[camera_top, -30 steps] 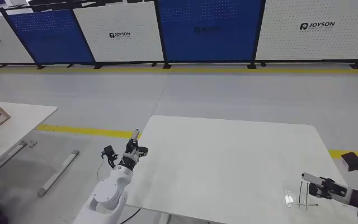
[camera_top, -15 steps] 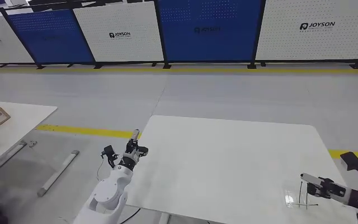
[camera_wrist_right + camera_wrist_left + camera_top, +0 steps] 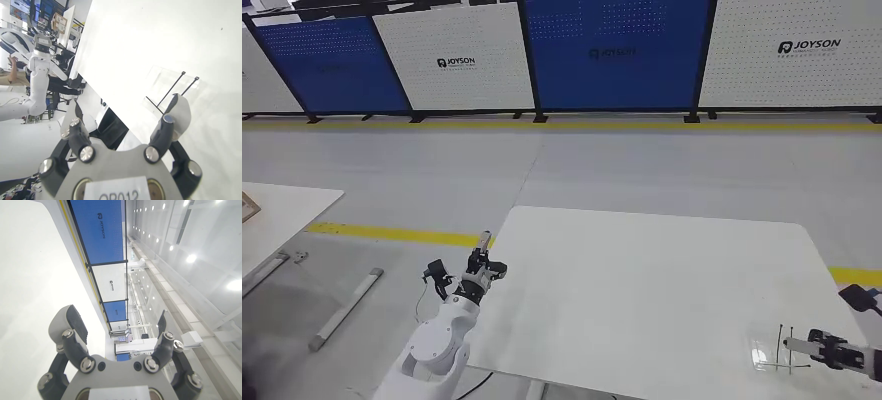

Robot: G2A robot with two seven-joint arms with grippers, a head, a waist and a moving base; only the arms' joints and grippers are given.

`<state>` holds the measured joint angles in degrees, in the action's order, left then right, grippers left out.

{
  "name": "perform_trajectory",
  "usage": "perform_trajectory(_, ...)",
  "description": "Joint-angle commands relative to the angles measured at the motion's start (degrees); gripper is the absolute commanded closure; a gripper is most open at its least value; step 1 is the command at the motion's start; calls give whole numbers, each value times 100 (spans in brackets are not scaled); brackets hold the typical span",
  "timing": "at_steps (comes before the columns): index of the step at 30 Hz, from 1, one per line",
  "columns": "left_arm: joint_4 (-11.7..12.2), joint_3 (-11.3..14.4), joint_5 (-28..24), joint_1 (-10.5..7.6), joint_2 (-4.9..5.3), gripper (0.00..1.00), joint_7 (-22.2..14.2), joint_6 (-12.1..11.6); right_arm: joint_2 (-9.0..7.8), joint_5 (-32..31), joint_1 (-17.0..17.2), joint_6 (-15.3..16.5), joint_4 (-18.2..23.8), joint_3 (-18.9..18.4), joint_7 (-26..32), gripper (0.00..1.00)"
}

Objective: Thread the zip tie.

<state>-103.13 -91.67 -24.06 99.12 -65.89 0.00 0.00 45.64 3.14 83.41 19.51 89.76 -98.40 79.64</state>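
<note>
Bright ceiling lights [image 3: 191,257] overhead, glare washing out the white table [image 3: 151,37], fisheye bending at edges

A white table [image 3: 662,290] is lying just beside the left gripper [image 3: 118,311]; grey floor [image 3: 542,165] with a yellow line [image 3: 392,233] is stretching beyond it. Far ahead of the gripper, blue panels [image 3: 617,50] and white pegboard panels [image 3: 457,60] are standing in a row, while ceiling lights [image 3: 191,257] are glowing overhead.

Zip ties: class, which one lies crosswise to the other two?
The zip tie nearest the robot's edge of the table: it runs across the tail ends of the other two zip ties, which lie side by side on the clear tray.
</note>
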Motion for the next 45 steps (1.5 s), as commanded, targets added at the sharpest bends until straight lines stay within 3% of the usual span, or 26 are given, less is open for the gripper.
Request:
perform_trajectory(1,0,0,0,0,0,0,0,0,1,1,2,-3,0,-2,0,0)
perform_trajectory(10,0,0,0,0,0,0,0,0,-10,-51,44,-3,6,-39,-25,0)
perform_trajectory(12,0,0,0,0,0,0,0,0,-48,176,127,-3,-29,-104,0,0)
perform_trajectory(17,0,0,0,0,0,0,0,0,-274,227,403,-3,41,-235,0,0)
perform_trajectory(20,0,0,0,0,0,0,0,0,-453,161,502,-3,-133,-257,0,0)
perform_trajectory(23,0,0,0,0,0,0,0,0,-584,318,454,-9,-308,-6,0,0)
perform_trajectory(27,0,0,0,0,0,0,0,0,-704,469,89,-106,-563,477,0,0)
perform_trajectory(37,0,0,0,0,0,0,0,0,-704,469,89,-106,-563,477,0,0)
perform_trajectory(45,0,0,0,0,0,0,0,0,-835,529,-37,-1080,-759,893,0,0)
